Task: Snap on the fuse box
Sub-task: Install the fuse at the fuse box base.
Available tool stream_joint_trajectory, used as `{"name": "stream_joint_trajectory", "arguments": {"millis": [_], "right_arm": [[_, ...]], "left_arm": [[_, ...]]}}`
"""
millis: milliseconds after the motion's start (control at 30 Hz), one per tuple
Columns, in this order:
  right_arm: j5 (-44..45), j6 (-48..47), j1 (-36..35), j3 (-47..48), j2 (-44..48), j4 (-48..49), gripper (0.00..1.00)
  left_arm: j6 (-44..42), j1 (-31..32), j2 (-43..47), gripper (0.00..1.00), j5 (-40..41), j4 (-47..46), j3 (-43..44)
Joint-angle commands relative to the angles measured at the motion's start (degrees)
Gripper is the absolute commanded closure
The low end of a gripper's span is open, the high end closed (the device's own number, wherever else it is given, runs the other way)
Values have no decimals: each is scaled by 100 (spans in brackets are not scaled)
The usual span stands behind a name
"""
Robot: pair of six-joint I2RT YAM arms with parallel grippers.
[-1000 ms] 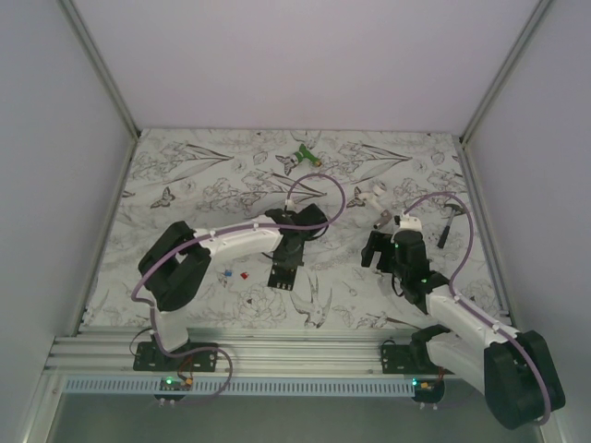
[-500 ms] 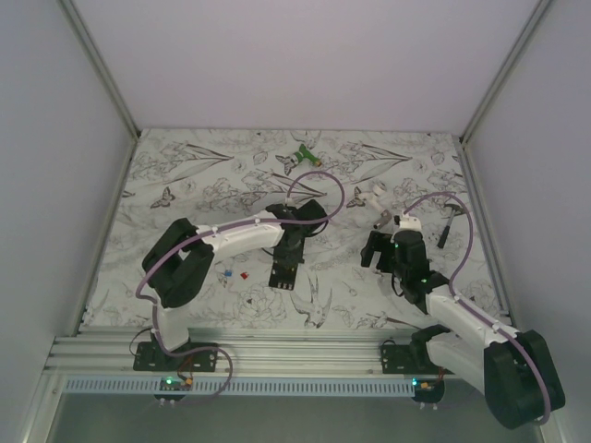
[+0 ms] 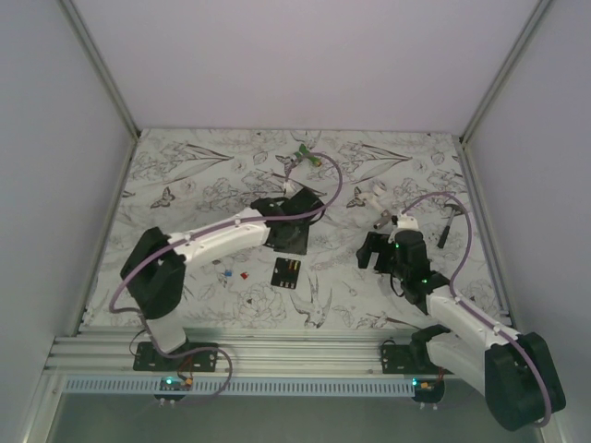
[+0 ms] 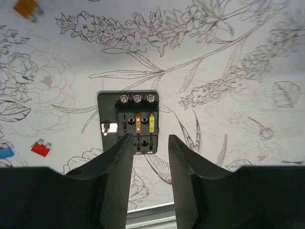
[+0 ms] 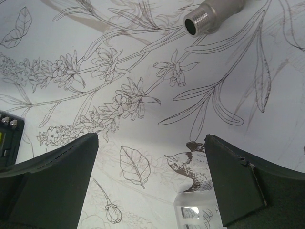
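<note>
The fuse box [image 3: 286,271] lies flat on the flowered table mat, free of both grippers. In the left wrist view the fuse box [image 4: 136,125] is black, with an orange and a yellow fuse in its slots and three screws along its top. My left gripper [image 3: 292,245] is open and empty just beyond it; in its own view the left gripper [image 4: 148,138] hangs above the box's near edge. My right gripper [image 3: 374,252] is open and empty to the right. In its wrist view the right gripper [image 5: 151,140] has a clear plastic piece [image 5: 200,212] by its right finger.
Loose red [image 3: 244,274] and blue [image 3: 226,273] fuses lie left of the box; an orange fuse [image 4: 26,7] shows in the left wrist view. A green-and-white object [image 3: 303,157] sits at the back. A metal threaded fitting [image 5: 214,12] and small tools [image 3: 448,226] lie at the right.
My left gripper has drawn back from the fuse box toward the far side, its arm stretching out, and the box now lies uncovered. The right arm has barely moved.
</note>
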State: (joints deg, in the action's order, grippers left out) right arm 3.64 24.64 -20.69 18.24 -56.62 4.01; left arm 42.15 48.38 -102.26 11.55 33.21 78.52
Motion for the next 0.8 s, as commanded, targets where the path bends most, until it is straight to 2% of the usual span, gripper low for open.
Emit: {"name": "stream_joint_trajectory", "arguments": {"millis": [0, 233, 367, 600, 767], "right_arm": [[-337, -16, 31, 294, -11, 42, 0], [-571, -19, -23, 540, -339, -27, 0], [-584, -10, -74, 655, -507, -16, 0], [-575, 2, -161, 790, -723, -6, 0], [-539, 2, -214, 828, -836, 15, 0]], "left_arm": [[-169, -60, 639, 61, 245, 61, -241], [-68, -496, 1617, 51, 374, 63, -1429], [21, -948, 2094, 47, 251, 68, -2183], [-13, -1765, 2503, 47, 210, 52, -3002], [-187, -2299, 2294, 50, -195, -198, -3235]]}}
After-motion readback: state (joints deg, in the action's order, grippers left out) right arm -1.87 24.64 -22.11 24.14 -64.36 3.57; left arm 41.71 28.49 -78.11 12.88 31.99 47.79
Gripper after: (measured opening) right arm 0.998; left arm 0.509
